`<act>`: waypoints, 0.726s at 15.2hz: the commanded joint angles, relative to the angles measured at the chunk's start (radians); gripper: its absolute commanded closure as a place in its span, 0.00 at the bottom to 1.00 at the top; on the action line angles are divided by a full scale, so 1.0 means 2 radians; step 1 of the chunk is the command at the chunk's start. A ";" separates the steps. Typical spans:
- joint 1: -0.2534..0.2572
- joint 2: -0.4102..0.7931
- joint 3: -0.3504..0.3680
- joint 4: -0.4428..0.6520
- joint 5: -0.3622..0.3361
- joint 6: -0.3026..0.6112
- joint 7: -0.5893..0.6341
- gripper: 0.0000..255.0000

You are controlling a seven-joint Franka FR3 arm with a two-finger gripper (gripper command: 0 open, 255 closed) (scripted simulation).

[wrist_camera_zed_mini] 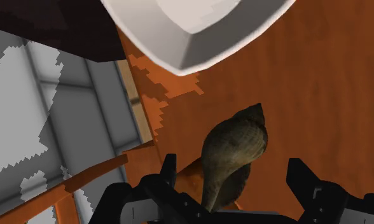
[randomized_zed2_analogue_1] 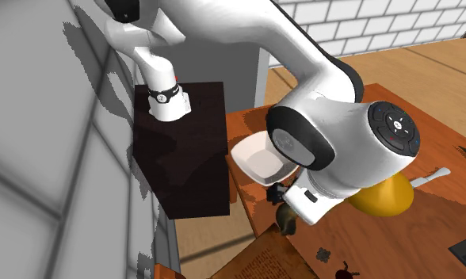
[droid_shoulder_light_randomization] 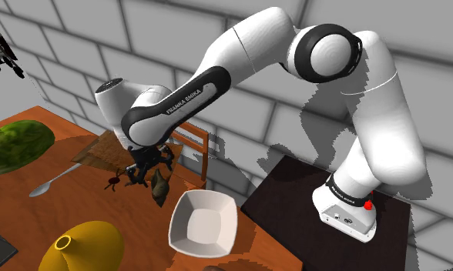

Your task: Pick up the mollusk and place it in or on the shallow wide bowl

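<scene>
The mollusk is a brown-olive spiral shell (wrist_camera_zed_mini: 233, 159) lying between my gripper's (wrist_camera_zed_mini: 235, 167) two black fingers, which stand apart. Orange table surface shows on both sides of the shell, so neither finger touches it. In the shoulder view the shell (droid_shoulder_light_randomization: 159, 185) sits just under the gripper (droid_shoulder_light_randomization: 150, 166), over the wooden table. The shallow wide bowl (droid_shoulder_light_randomization: 204, 223) is white and squarish, a short way from the shell toward the stand, and it holds nothing. The second exterior view shows the shell (randomized_zed2_analogue_1: 287, 215) below the wrist, with the bowl (randomized_zed2_analogue_1: 259, 157) behind it.
On the orange table (droid_shoulder_light_randomization: 102, 212) lie a small dark insect-like figure (droid_shoulder_light_randomization: 113, 182), a spoon (droid_shoulder_light_randomization: 52, 183), a green lumpy object (droid_shoulder_light_randomization: 17, 146) and a yellow vase (droid_shoulder_light_randomization: 86, 245). A wooden chair (droid_shoulder_light_randomization: 192, 145) stands at the table's edge. The dark stand (droid_shoulder_light_randomization: 290, 200) borders the bowl.
</scene>
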 commanded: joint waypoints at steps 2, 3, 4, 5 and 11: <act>-0.005 0.039 -0.009 0.027 -0.003 0.025 -0.012 0.00; -0.007 0.049 -0.011 0.034 -0.003 0.031 -0.015 0.00; -0.006 0.052 -0.012 0.032 -0.004 0.036 -0.014 0.00; -0.006 0.055 -0.013 0.029 -0.006 0.041 -0.013 0.00; -0.003 0.071 -0.019 0.018 -0.012 0.068 -0.010 0.00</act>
